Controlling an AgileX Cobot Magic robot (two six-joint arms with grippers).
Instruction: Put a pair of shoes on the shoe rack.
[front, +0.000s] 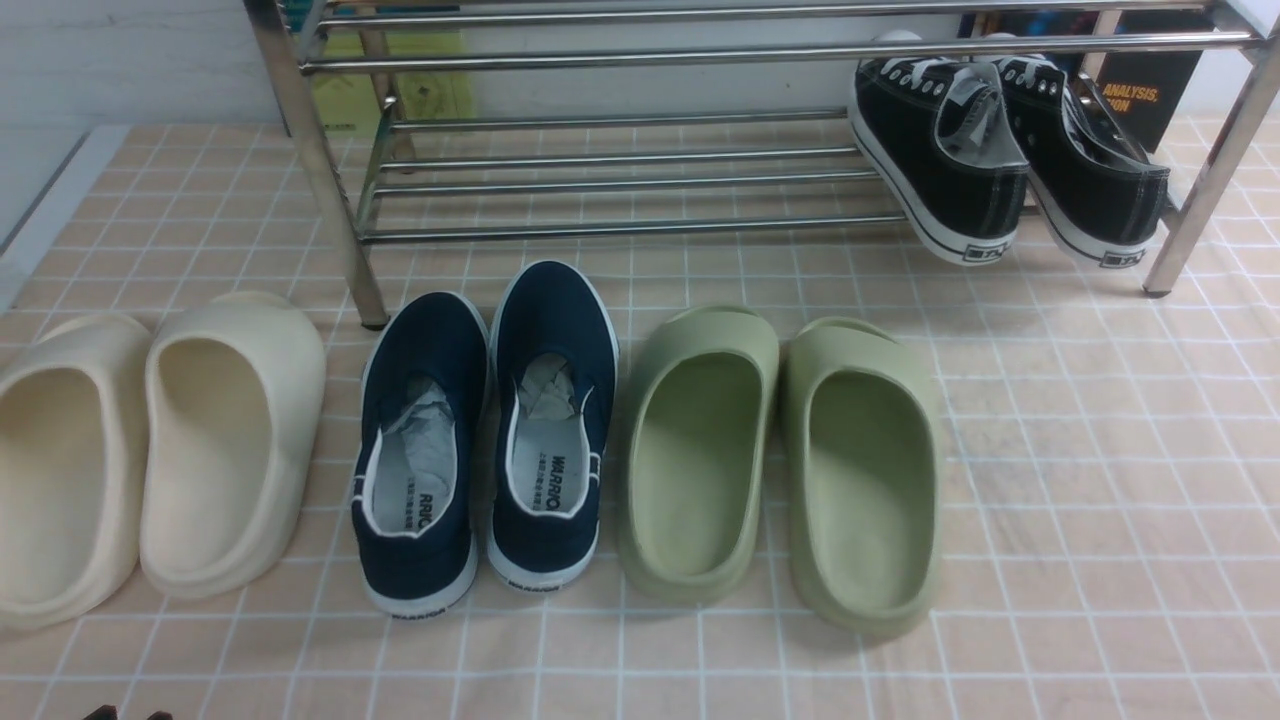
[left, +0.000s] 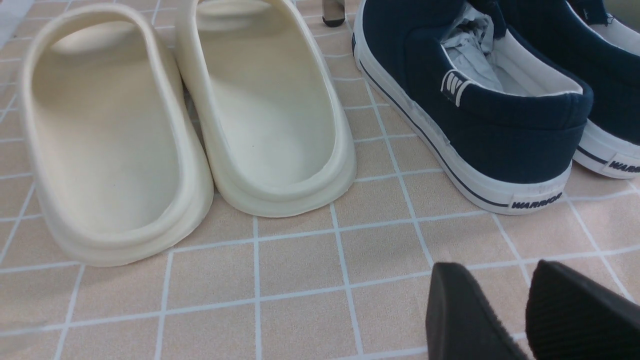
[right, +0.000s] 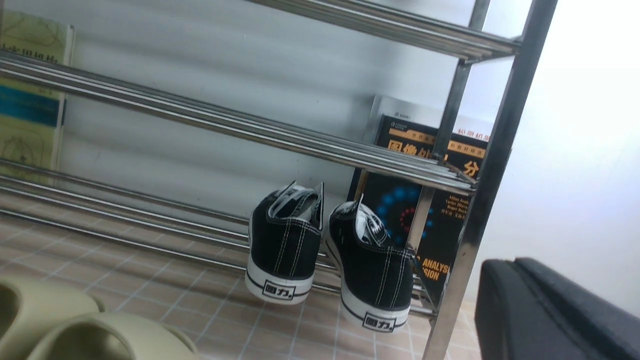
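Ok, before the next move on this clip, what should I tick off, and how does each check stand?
1. Both black sneakers on the shoe rack, lowest tier: ok.
2. Sneakers fully seated: not ok, heels overhang the front bar.
3. Nothing in the left tool: ok, bare floor shows between its fingers.
4. State of the right tool: shut.
5. Other pairs, navy slip-ons and green slippers, on the floor: ok.

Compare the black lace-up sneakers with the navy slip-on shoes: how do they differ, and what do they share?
The black sneakers sit on the shoe rack's lowest tier; the navy slip-ons stand on the checked surface before it. The sneakers tilt, heels low over its front edge; the slip-ons lie flat. The sneakers have laces; the slip-ons none. Both pairs have white soles.
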